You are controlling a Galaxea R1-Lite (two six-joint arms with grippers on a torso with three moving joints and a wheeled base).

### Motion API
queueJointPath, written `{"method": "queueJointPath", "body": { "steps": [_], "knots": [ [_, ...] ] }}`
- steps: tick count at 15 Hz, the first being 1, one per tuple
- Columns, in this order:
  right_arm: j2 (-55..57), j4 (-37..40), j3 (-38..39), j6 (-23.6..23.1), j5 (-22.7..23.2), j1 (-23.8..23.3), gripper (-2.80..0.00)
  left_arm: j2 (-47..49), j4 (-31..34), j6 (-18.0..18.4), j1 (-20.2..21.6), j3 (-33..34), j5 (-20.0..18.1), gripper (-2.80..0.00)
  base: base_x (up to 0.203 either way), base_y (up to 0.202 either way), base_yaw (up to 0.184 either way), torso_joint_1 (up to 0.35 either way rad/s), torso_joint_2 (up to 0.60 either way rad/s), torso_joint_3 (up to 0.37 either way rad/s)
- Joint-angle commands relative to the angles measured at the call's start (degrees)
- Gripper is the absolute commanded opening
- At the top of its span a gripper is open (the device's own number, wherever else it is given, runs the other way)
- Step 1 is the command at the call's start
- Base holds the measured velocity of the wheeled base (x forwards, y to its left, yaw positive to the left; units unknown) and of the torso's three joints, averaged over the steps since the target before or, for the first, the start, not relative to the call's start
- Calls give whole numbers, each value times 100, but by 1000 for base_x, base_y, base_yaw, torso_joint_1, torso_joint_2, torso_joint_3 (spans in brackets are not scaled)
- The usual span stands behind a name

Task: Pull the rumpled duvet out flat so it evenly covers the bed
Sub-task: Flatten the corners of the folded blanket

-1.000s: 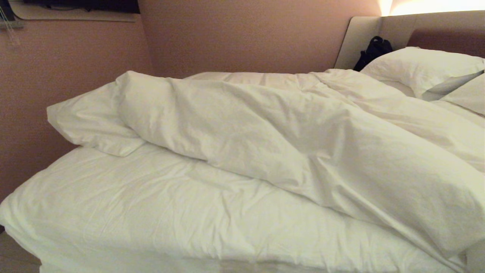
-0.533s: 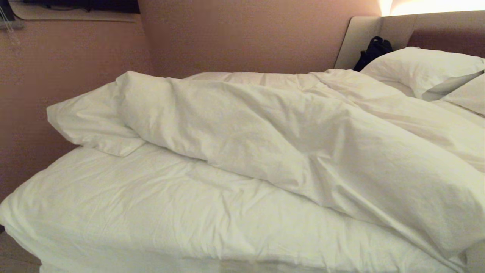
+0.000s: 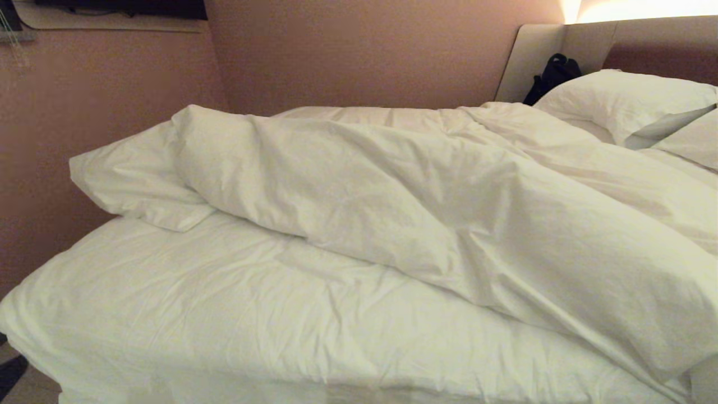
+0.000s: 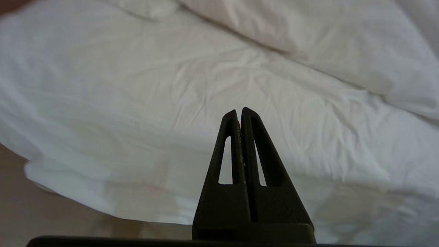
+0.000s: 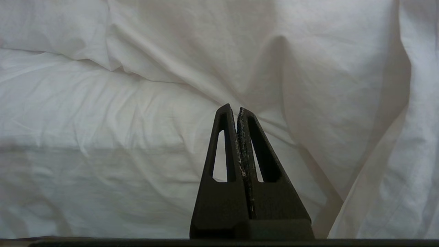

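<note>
A: What is seen on the bed (image 3: 33, 331)?

B: The duvet (image 3: 426, 207) is heaped in a thick, rumpled ridge running from the far left corner across to the near right edge. One corner of it (image 3: 134, 179) is stuck out past the mattress on the left, beside the wall. In front of the ridge a wide stretch of wrinkled white sheet (image 3: 235, 314) is left bare, down to the near edge.

A: And around it?

B: Two white pillows (image 3: 628, 101) are stacked at the right, against the padded headboard (image 3: 645, 50). A black bag (image 3: 552, 76) is wedged in the corner between the headboard and the pillows. A pinkish wall (image 3: 359, 50) is set close behind the far side of the bed, and a dark shelf or screen edge (image 3: 112, 8) is mounted high on the left. At the lower left corner a small dark shape (image 3: 11, 373) is seen over the floor; what it is cannot be told.

A: Where are the grippers?

B: Neither is clearly shown from the head. In the left wrist view the left gripper (image 4: 239, 111) is held above the bare sheet near the bed's corner, fingers pressed together on nothing, with the duvet's edge (image 4: 308, 44) well beyond the tips and the floor (image 4: 20, 212) visible beside the mattress. In the right wrist view the right gripper (image 5: 233, 109) is likewise clenched and empty, pointed at the side of the mattress where the duvet (image 5: 325, 103) is draped over the edge.

A: Is anything laid on the duvet?

B: The upper end of it is tucked near the pillows; contact there cannot be judged.
</note>
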Motion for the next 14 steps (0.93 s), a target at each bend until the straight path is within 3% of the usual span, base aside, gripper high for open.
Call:
{"method": "queueJointPath", "body": {
  "steps": [1, 6, 11, 14],
  "knots": [
    [-2, -3, -2, 3, -2, 0, -280, 2185, -664, -86, -7, -334, 4, -280, 0, 0, 0, 0, 0, 0],
    [-2, -3, -2, 3, -2, 0, -280, 5435, -1570, -482, -6, -2143, -40, -280, 0, 0, 0, 0, 0, 0],
    [-2, -3, -2, 3, -2, 0, -280, 7962, -1750, -1458, -113, -4443, -49, -280, 0, 0, 0, 0, 0, 0],
    [-2, -3, -2, 3, -2, 0, -280, 9070, -1748, -1743, -187, -5643, -48, -280, 0, 0, 0, 0, 0, 0]
  ]
}}
